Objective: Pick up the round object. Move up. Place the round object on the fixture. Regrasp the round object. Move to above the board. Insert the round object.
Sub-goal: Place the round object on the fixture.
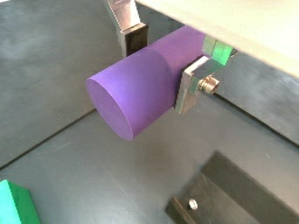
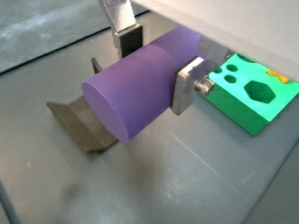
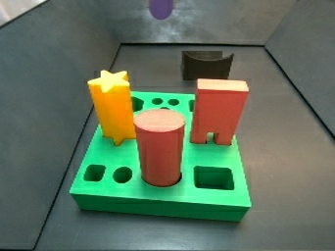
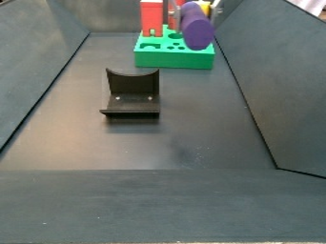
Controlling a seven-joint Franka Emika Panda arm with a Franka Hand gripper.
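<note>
1. The claw (image 1: pixel 163 63) is closed on the purple peg (image 1: pixel 138 91). In both wrist views its flat silver fingers (image 1: pixel 191 86) with dark pads press the peg's curved sides from opposite directions, and the peg lies sideways between them.
2. The peg (image 2: pixel 135 87) is a smooth, matte purple cylinder with a flat round end face turned toward the cameras.
3. It hangs in the air, clear of the dark grey floor (image 2: pixel 176 188).
4. In a side view the peg (image 4: pixel 195 25) is high up, in front of the green board (image 4: pixel 176 53) at the far end. The fingers can be made out there.
5. In a side view only the peg's lower tip (image 3: pixel 160 9) shows at the upper edge, well beyond the board (image 3: pixel 164 181).
6. The fixture (image 4: pixel 132 93) is a dark bracket with a concave notch cut into its upright. It stands on the floor nearer than the board, left of the peg, and holds nothing.
7. In a side view the fixture (image 3: pixel 207 65) stands beyond the board's far right corner.
8. The board is a glossy bright green slab with shaped holes. It carries a yellow star-topped peg (image 3: pixel 113 106), a salmon-red cylinder (image 3: pixel 161 147) and a red rectangular block (image 3: pixel 221 111), all upright.
9. In a wrist view a corner of the board (image 2: pixel 251 92) shows behind the claw, with a round and a hexagonal hole. In a wrist view only a green sliver (image 1: pixel 14 206) appears.
</note>
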